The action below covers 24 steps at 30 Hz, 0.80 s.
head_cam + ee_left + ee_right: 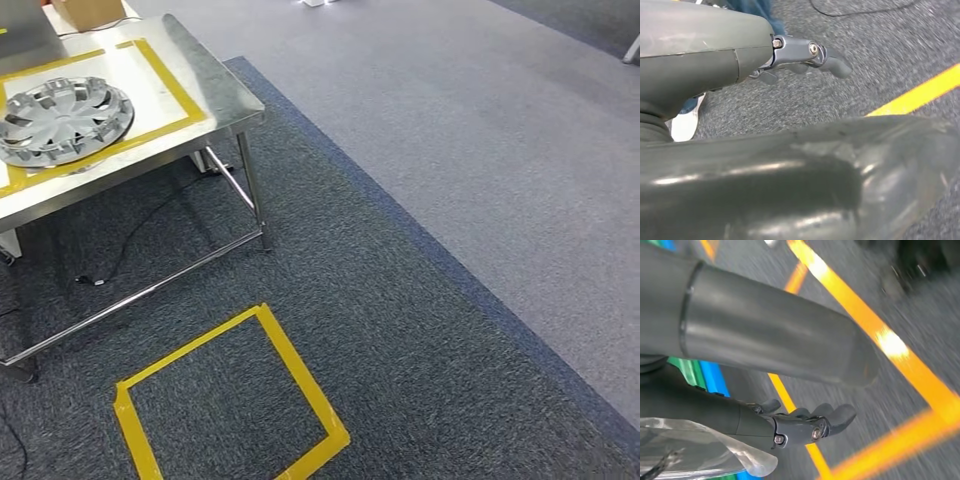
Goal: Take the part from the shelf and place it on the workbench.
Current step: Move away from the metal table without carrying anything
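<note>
A silver wheel cover (64, 120) lies flat on the steel workbench (219, 95), inside a yellow tape outline, at the far left of the head view. My left hand (806, 55) hangs over dark carpet with its fingers stretched out and nothing in them. In the right wrist view my right hand (810, 422) likewise has straight fingers and holds nothing, above yellow floor tape (851, 305). A pale shiny edge (715, 455) sits close by the right wrist; I cannot tell what it is.
A yellow tape square (302, 375) marks the dark carpet in front of the workbench. A cardboard box (87, 10) stands at the bench's far end and a black cable (128, 240) runs beneath it. A person's white shoe (685, 122) is near my left hand.
</note>
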Each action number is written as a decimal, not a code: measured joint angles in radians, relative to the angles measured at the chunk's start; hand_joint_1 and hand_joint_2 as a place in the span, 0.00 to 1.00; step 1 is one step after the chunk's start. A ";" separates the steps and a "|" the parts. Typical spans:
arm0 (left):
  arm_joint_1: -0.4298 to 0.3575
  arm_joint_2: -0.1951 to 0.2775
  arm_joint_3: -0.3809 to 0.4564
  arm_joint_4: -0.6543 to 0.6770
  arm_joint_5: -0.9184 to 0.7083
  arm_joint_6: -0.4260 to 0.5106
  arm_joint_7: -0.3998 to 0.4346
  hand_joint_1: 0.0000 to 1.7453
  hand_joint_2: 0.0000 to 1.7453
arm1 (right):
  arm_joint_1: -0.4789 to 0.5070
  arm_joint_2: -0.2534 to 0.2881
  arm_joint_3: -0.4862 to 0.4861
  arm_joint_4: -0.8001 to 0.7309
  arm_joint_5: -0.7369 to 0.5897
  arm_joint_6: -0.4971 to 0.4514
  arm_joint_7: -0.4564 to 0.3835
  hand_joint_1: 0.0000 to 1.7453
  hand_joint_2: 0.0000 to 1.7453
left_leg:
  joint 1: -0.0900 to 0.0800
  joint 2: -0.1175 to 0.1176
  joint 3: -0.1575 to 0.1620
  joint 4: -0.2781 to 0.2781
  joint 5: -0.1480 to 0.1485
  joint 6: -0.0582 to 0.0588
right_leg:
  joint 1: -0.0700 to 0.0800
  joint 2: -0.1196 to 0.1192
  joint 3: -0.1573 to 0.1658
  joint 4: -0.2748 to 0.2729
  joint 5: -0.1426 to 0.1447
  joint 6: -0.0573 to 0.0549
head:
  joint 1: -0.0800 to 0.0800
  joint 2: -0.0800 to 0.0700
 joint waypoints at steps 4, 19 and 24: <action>-0.001 0.001 -0.001 0.000 -0.003 -0.002 0.001 0.00 0.00 | -0.001 0.003 0.000 0.044 0.009 0.046 0.026 0.00 0.00 | 0.010 -0.026 0.060 -0.134 0.105 -0.002 | -0.002 0.049 -0.006 0.015 -0.004 0.007 | -0.001 0.000; 0.001 0.002 -0.001 0.000 -0.001 0.001 0.002 0.00 0.00 | -0.007 0.005 0.000 0.072 0.030 0.061 0.036 0.00 0.00 | 0.006 0.047 0.083 -0.252 0.147 0.038 | -0.003 -0.028 -0.093 0.175 -0.055 0.052 | 0.012 0.000; -0.002 0.000 -0.001 0.000 -0.002 0.002 0.002 0.00 0.00 | -0.014 0.004 0.000 0.073 0.039 0.057 0.042 0.00 0.00 | 0.000 0.079 0.090 -0.253 0.146 0.014 | 0.010 -0.046 -0.021 0.027 -0.023 0.023 | 0.010 0.000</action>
